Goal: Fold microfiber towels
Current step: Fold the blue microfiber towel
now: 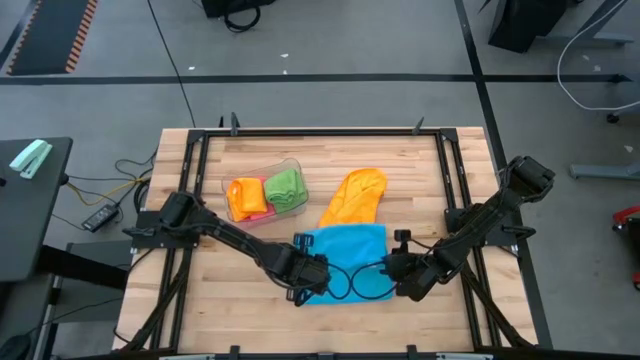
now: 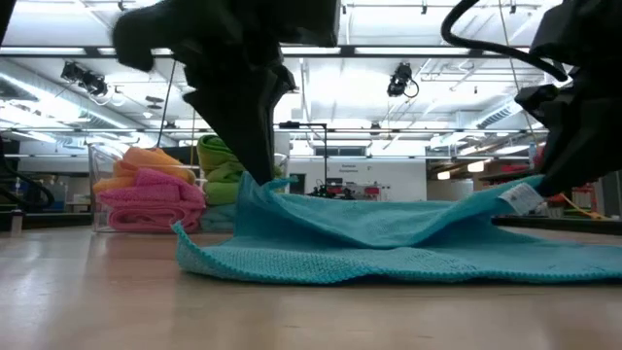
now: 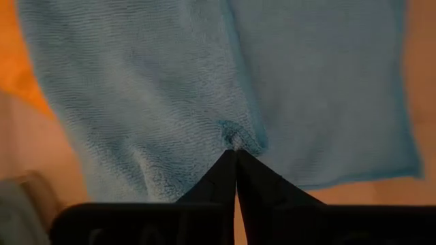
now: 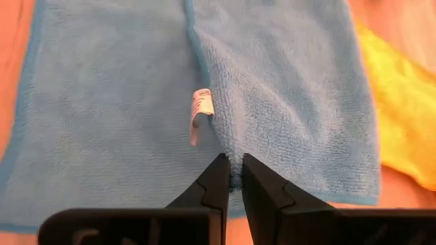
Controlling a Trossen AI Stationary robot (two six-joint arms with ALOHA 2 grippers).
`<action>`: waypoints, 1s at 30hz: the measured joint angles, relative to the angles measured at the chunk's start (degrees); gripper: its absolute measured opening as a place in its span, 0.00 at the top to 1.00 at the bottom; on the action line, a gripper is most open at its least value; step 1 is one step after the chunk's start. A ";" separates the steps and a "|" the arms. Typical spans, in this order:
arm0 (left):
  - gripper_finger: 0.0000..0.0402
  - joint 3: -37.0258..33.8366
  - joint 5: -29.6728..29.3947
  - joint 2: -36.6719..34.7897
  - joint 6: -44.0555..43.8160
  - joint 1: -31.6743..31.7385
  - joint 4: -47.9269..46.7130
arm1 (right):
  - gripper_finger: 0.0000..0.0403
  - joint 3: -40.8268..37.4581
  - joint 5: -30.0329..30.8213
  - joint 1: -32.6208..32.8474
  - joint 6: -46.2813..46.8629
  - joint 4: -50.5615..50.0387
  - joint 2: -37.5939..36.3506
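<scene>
A sky-blue microfiber towel (image 1: 345, 252) lies on the wooden counter (image 1: 420, 180), its looped pile rumpled, with a white tag (image 4: 199, 109) at its edge. The left end effector (image 3: 236, 153) and right end effector (image 4: 231, 170) each pinch a lifted corner. Carrying both corners evenly should keep the fold square. A loose orange towel (image 1: 355, 195) lies just beside it, near folded cloths in a clear tub (image 1: 292, 170).

From above, we lose parts of the blue towel's (image 1: 350, 250) sides beneath both grippers; the tub's (image 1: 292, 165) lowest cloths stay indistinct.
</scene>
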 joint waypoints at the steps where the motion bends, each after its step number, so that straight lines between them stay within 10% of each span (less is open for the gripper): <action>1: 0.95 0.00 0.44 0.00 -0.05 -0.26 0.04 | 0.89 0.00 -0.72 0.00 -0.01 0.01 0.00; 30: 0.94 0.06 2.97 0.32 -7.56 -6.91 5.84 | 0.89 1.97 -10.20 6.95 3.90 7.69 0.31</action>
